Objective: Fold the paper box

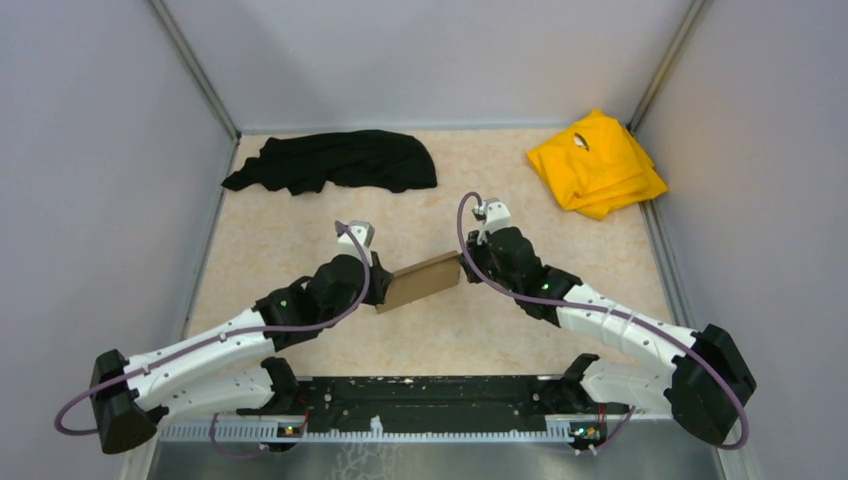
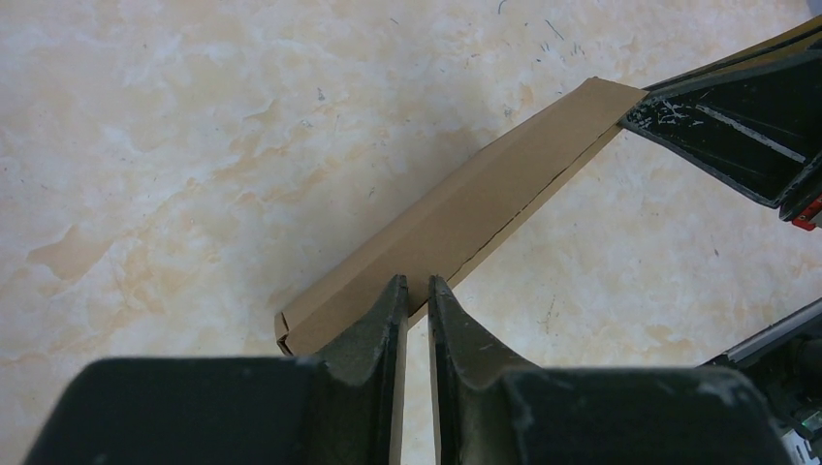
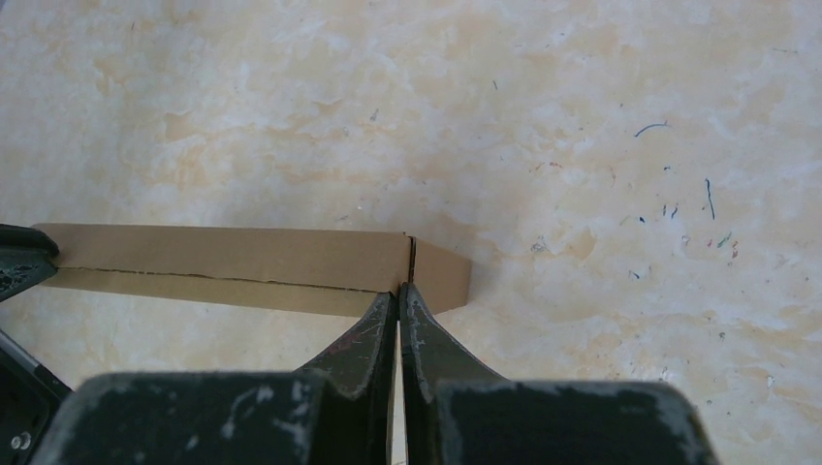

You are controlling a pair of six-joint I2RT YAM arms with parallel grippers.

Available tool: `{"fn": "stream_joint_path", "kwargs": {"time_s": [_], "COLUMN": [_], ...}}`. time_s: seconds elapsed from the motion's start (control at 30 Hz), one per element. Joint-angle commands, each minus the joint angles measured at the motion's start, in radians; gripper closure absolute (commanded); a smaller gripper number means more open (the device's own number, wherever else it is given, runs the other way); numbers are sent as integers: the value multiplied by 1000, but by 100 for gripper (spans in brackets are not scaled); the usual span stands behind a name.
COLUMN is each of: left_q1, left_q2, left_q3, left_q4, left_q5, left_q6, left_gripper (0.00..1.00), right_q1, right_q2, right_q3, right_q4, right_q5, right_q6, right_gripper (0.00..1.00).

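Note:
The paper box (image 1: 418, 281) is a flat, brown cardboard piece held between both arms over the middle of the table, tilted with its right end farther back. My left gripper (image 1: 380, 287) is shut on its left end. In the left wrist view the jaws (image 2: 415, 286) pinch the box's near edge (image 2: 465, 213). My right gripper (image 1: 463, 266) is shut on its right end. In the right wrist view the fingertips (image 3: 398, 291) close on the box's lower edge (image 3: 242, 266), beside a slit and a small end flap (image 3: 441, 276).
A black cloth (image 1: 335, 160) lies at the back left and a yellow cloth (image 1: 597, 162) at the back right. Grey walls enclose the beige table (image 1: 300, 230) on three sides. The black base rail (image 1: 420, 405) runs along the near edge.

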Motion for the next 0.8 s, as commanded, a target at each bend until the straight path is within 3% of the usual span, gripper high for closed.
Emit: {"fn": "stream_joint_path", "kwargs": {"time_s": [0.0, 0.53, 0.77], "left_q1": [-20, -56, -56], "left_q2": [13, 69, 110], "left_q3": [-34, -73, -78], "left_q4": [-16, 1, 19], "left_q5": [-6, -42, -52], "left_q6": [-28, -63, -68], "left_gripper": [82, 82, 82], "right_q1": [12, 12, 12], "right_q2": [16, -29, -53], "right_q3": [-4, -4, 8], "right_q4": [-65, -74, -89], "right_q5": [9, -15, -39], "right_q6": [14, 25, 23], "right_gripper": [100, 100, 93]}}
